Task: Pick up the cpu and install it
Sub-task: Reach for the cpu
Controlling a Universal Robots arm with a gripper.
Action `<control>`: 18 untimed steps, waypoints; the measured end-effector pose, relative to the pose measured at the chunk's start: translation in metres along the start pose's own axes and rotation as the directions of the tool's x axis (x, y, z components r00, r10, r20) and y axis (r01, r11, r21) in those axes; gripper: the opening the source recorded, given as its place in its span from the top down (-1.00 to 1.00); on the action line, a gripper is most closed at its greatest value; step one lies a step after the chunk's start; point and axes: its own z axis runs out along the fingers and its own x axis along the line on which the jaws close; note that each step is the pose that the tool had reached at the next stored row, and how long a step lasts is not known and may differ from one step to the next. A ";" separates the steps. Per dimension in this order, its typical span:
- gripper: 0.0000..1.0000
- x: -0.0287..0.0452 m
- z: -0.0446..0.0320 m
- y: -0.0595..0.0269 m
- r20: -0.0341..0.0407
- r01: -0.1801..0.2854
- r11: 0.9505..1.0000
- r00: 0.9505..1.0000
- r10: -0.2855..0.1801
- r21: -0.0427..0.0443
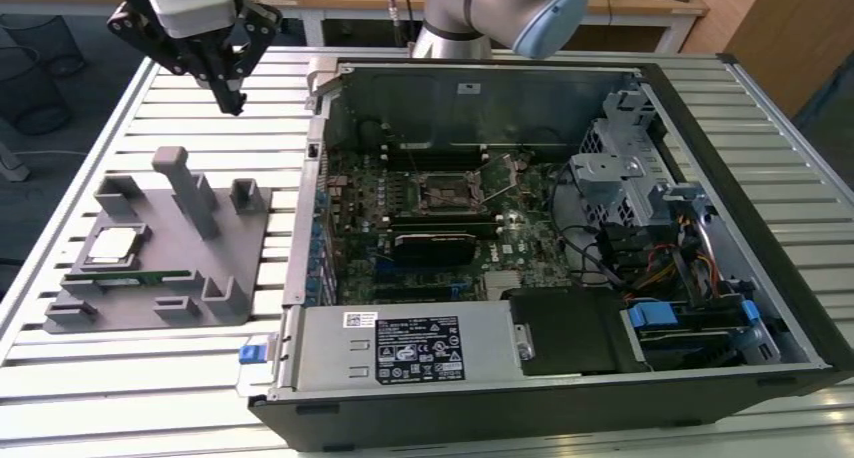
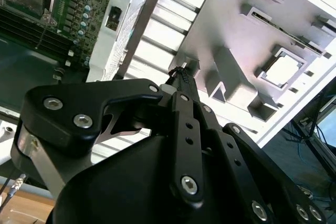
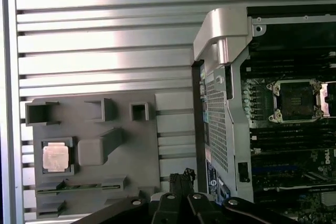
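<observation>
Hovering above the slatted metal table, our black hand is closed and empty; the flat silver square cpu lies unpicked in the grey plastic fixture, well apart. Grasping, we judge, needs it opened and lowered there.

The exterior view looks steeply down from well above the open computer case, far enough off to hold the whole case and the grey fixture block beside it. The first wrist view faces straight down, nearer, over the case wall next to the block. The second wrist view slants past the gripper from close behind, and all three share that block and wall.
</observation>
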 end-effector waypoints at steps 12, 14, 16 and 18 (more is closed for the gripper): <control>0.79 0.0294 0.0006 -0.0010 0.000 0.000 1.000 1.000 0.000 0.000; 0.79 0.0379 0.0010 -0.0015 0.000 0.000 1.000 1.000 0.000 0.000; 0.79 0.0469 0.0012 -0.0022 0.000 0.000 1.000 1.000 0.000 0.000; 0.79 0.0563 0.0022 -0.0030 0.000 0.000 1.000 1.000 0.000 0.000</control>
